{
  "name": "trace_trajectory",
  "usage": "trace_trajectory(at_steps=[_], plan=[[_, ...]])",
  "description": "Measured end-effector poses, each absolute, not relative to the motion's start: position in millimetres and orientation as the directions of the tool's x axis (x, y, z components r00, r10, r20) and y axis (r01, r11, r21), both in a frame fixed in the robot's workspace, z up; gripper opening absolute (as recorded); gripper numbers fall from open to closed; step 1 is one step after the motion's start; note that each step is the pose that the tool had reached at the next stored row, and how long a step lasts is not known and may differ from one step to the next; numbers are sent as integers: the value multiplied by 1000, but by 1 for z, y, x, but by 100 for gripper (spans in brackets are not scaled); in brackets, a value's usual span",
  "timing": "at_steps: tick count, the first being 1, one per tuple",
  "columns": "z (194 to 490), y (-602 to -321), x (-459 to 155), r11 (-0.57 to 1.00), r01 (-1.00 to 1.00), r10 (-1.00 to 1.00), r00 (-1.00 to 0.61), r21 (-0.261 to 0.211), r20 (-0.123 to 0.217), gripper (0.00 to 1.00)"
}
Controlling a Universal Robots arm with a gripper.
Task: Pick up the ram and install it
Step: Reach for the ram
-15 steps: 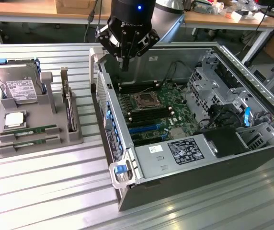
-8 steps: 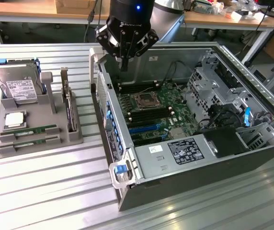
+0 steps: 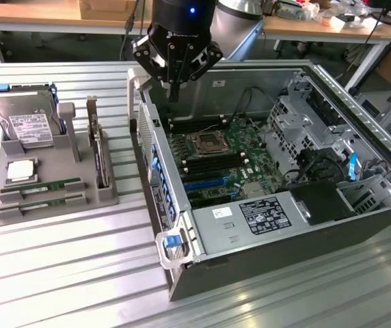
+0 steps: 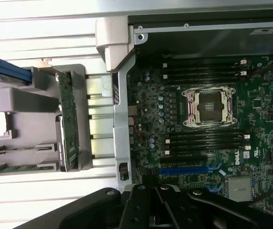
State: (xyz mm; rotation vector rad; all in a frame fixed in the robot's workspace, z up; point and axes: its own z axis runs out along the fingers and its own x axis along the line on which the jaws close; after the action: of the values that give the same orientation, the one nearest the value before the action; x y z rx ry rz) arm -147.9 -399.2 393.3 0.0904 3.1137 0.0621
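Hanging over the open computer case (image 3: pixel 277 263) at its wall on the exterior view's left, the gripper (image 3: pixel 174 92) is seen there with its fingers drawn together and nothing held. The grey tray (image 3: pixel 45 215) is shown whole in that view. The ram (image 3: pixel 43 185), a thin green stick with black chips, stands on its edge in a slot, a second green stick (image 3: pixel 42 200) just beside it, well apart from the gripper. From the wrist view, the motherboard (image 4: pixel 151 119), its empty CPU socket (image 4: pixel 209 107) and its black memory slots (image 4: pixel 205 140) are seen from above.
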Motion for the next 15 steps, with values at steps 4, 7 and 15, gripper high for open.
trace_trajectory(at_steps=[4,7,15], plan=[[393,-399,-150,998,57,58,-998,41,-25,11],[393,-399,-152,998,57,59,-998,41,-25,11],[393,-399,-165,998,58,59,-998,41,-25,11]])
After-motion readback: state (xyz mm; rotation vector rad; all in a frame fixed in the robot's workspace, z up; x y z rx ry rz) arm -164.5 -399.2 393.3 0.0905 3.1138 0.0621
